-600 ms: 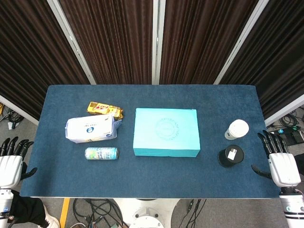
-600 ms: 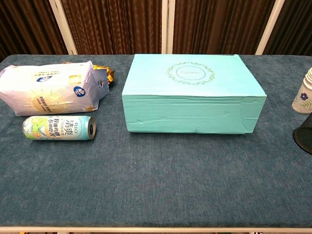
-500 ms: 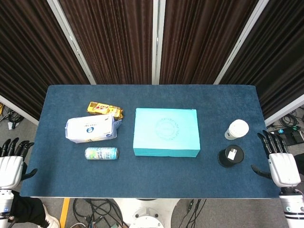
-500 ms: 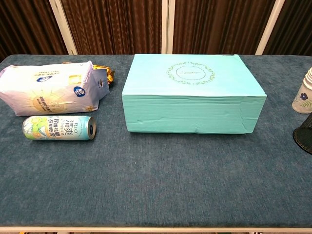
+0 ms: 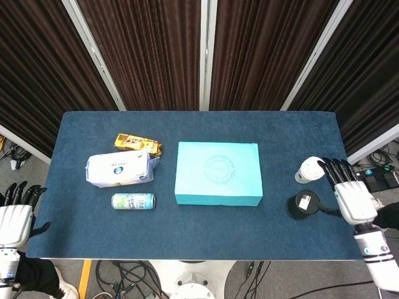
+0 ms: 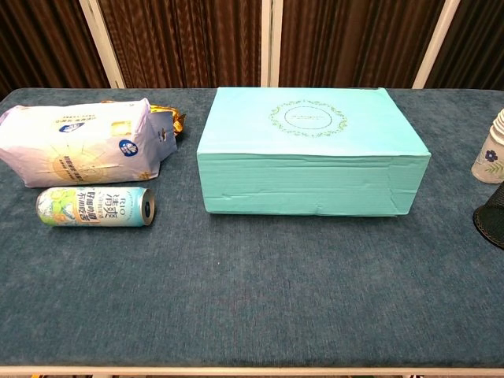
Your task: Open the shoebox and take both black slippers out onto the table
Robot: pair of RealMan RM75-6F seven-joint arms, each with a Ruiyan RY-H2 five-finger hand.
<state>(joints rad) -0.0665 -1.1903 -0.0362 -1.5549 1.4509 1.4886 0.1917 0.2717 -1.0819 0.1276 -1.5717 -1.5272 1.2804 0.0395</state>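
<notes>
Meanwhile the closed shoebox [image 5: 218, 172] lies well apart from the empty, spread-fingered right hand [image 5: 350, 199] at the table's edge.

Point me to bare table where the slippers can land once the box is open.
Best: the wide front strip between the shoebox and the near table edge. Also bare: the far strip behind the shoebox, and the gap between it and the paper cup. Crowded: left side with white bag, can and gold packet; right edge, where the right hand sits by the black cup.
</notes>
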